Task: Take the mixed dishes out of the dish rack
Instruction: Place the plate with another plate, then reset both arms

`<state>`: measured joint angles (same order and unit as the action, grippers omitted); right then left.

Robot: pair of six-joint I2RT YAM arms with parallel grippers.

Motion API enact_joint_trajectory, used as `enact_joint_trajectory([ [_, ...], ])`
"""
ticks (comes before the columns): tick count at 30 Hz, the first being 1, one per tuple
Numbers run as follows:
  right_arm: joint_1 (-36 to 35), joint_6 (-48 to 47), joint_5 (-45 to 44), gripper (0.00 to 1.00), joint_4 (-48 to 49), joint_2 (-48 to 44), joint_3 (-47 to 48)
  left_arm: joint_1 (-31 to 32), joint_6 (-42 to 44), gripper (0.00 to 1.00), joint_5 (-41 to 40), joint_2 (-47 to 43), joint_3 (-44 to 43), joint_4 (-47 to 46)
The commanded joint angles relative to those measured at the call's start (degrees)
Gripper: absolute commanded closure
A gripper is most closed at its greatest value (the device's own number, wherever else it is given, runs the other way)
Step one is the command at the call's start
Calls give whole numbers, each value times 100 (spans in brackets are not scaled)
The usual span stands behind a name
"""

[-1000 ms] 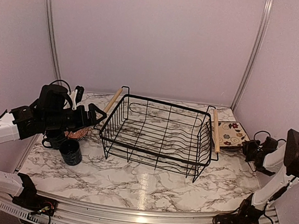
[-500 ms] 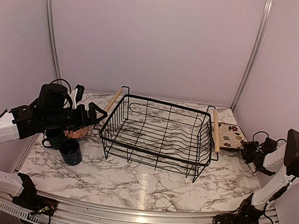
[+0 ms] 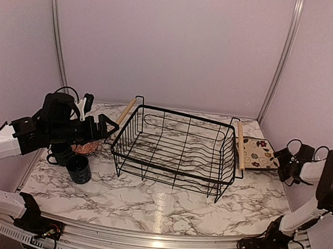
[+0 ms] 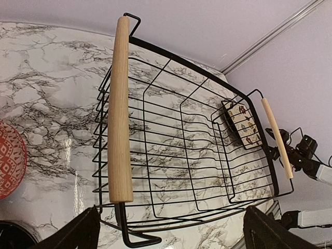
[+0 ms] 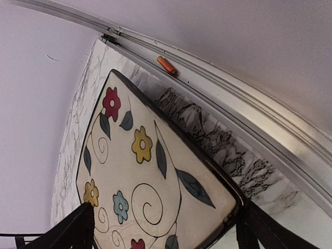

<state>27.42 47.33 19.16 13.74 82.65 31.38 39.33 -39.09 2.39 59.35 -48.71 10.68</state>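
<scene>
bowl (image 3: 86, 148) half hidden behind left arm (image 3: 61, 128), floral plate (image 5: 150, 171) cropped

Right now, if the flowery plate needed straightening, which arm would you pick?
Right. Its end effector is open at the edge of the floral plate, which sits outside the dish rack. The left end effector hovers on the rack's opposite side, near the bowl and mug.

block: dish rack (image 3: 176, 151) mid-table | left: mugs (image 3: 79, 168), bowl (image 3: 87, 147) | free: near tabletop (image 3: 165, 209)
</scene>
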Motion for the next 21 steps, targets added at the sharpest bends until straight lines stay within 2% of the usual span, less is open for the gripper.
enact_joint_trajectory([
  [1,57,-897,-631,3,-1075,-472,404,13,254,1,-190,-136,-241,113],
  [8,-34,-1499,-967,2,-1935,-1399,498,13,510,1,-508,-429,-363,17],
  [14,-742,-2251,-1282,2,-2699,-2390,1040,13,955,1,-919,-852,-584,-56],
  [18,-1144,-2491,-883,2,-2821,-3024,1349,13,1245,1,-1202,-1046,-756,-65],
  [21,-1313,-2663,-158,1,-2660,-3429,1544,13,1416,1,-1393,-1168,-827,-91],
])
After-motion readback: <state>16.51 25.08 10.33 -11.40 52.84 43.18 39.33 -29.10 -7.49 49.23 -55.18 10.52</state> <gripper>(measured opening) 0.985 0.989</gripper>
